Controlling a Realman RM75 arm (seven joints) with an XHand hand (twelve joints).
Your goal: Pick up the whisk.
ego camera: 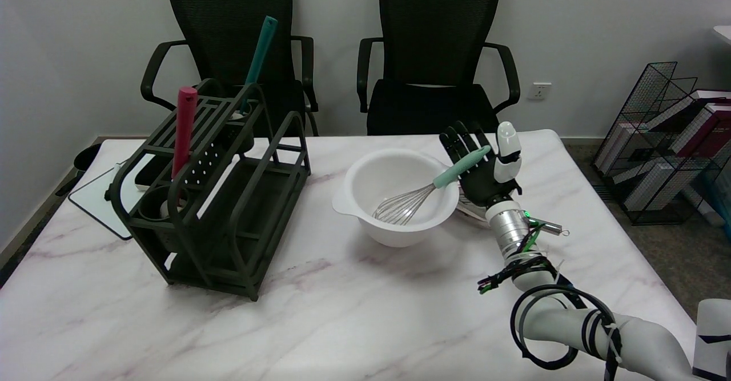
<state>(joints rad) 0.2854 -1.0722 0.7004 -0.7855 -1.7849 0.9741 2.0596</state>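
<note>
My right hand (482,167) stands palm-up just right of the bowl, fingers (457,141) spread and pointing away from me, thumb raised at the right. Nothing is clamped in it. The mint-green handle of the wire whisk (425,189) crosses in front of the palm; I cannot tell whether the handle touches the fingers or only overlaps them from this angle.

The whisk's metal wire head lies inside the round white plastic bowl (365,209), near its bottom, and the handle leans out over the bowl's right rim, tilted up toward the hand. The bowl sits on the white marble-patterned table (342,324), about mid-table.

Well left of the bowl stands a dark green metal-frame utensil rack (228,209). A red cylindrical handle (184,129) stands upright in its near-left holder; a teal utensil handle (258,55) leans out of the far one. A flat white board (97,198) lies at the table's left edge, partly behind the rack.

Two black mesh office chairs (434,55) stand behind the table. A black wire rack holding books (674,141) sits on the floor at far right.
</note>
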